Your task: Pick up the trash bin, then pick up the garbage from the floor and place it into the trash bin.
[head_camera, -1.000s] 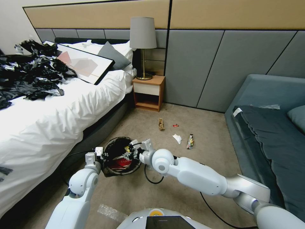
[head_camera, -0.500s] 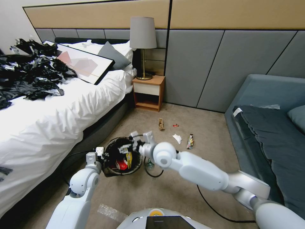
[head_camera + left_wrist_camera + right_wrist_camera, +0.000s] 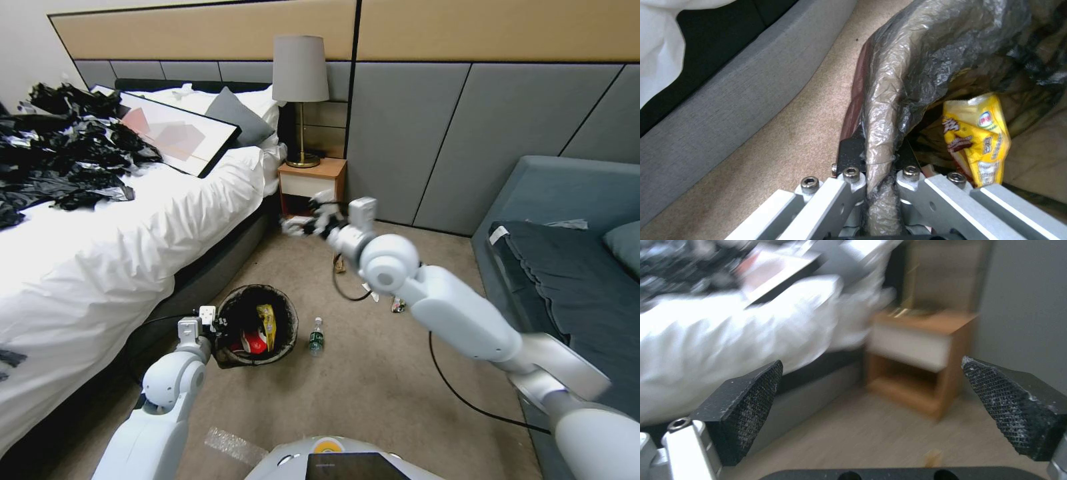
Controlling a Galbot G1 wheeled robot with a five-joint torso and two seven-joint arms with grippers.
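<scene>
Left hand on trash bin rim (crinkled blk liner, yellow wrapper inside)

Right arm up and away from the bin

The right gripper, which a second ago reached down into the trash bin, has lifted out and swung forward; it now hangs in the air in front of the nightstand, its fingers spread wide with nothing between them. A yellow wrapper that was at the gripper's tips half a second ago now stands inside the bin beside the red-and-white carton. With the arm gone from there, a clear bottle with a green label shows on the carpet just beside the bin.
</scene>
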